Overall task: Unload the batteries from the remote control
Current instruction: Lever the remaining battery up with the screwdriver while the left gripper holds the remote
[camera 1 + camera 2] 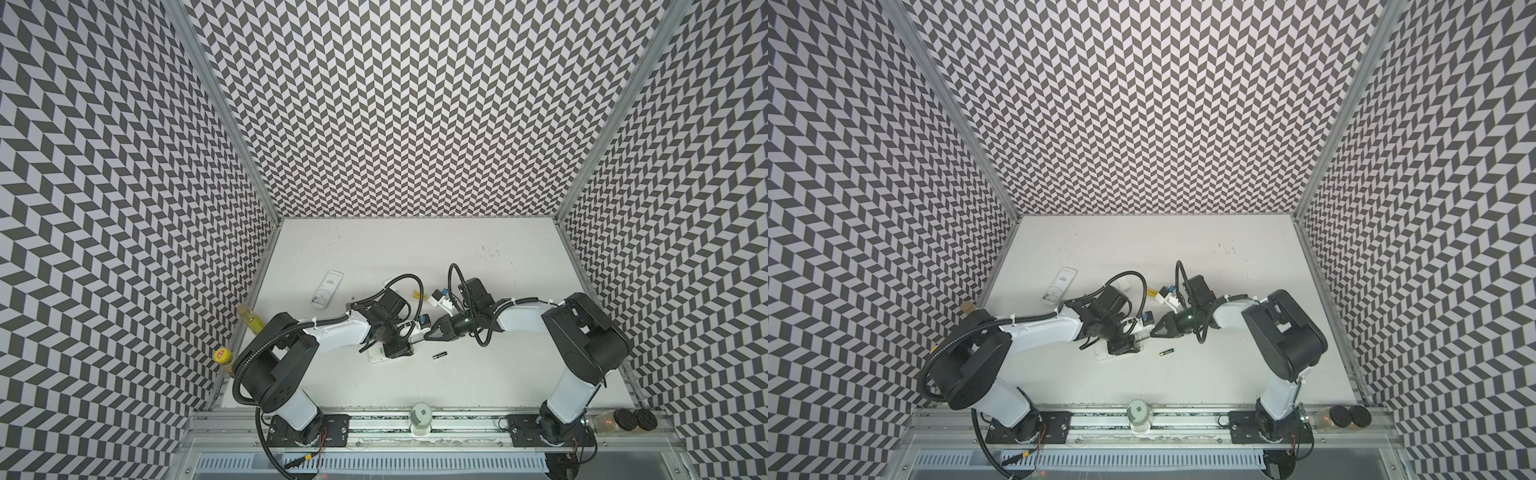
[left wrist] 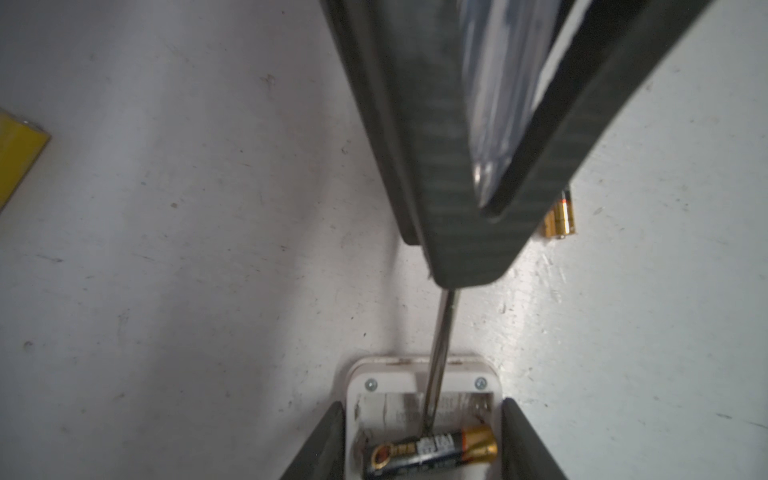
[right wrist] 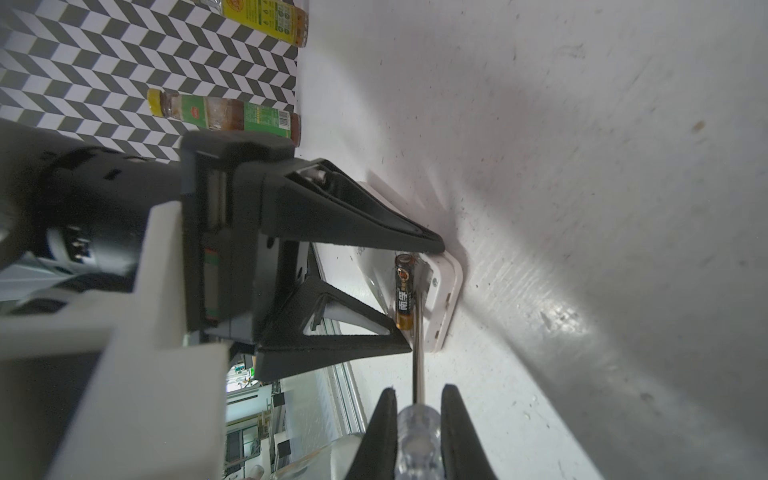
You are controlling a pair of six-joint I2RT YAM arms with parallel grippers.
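Clamps the white remote (image 2: 424, 374) by its two long sides in the left gripper (image 3: 419, 297), fingers (image 2: 322, 444) half spread and pressed against the casing, battery bay uncovered and facing up. Pinches the clear handle of the screwdriver (image 3: 417, 440) in the right gripper (image 3: 417, 395), jaws nearly closed and tight on it. Aims the steel shaft over the remote's end edge and down into the bay, tip touching the black battery (image 2: 432, 451) there. Crosswise in the bay, that battery, gold end toward one finger, printed floor of the neighbouring slot exposed. Flat on the table (image 1: 415, 249) just beside the remote, on the right arm's side and apart from both grippers: a loose black battery (image 1: 439, 355). Farther back from the remote, close together and partly behind a cable: two yellow batteries (image 1: 417, 295). Well apart from the remote, toward the back left in both top views: a second white remote (image 1: 328, 289), lying flat and untouched.
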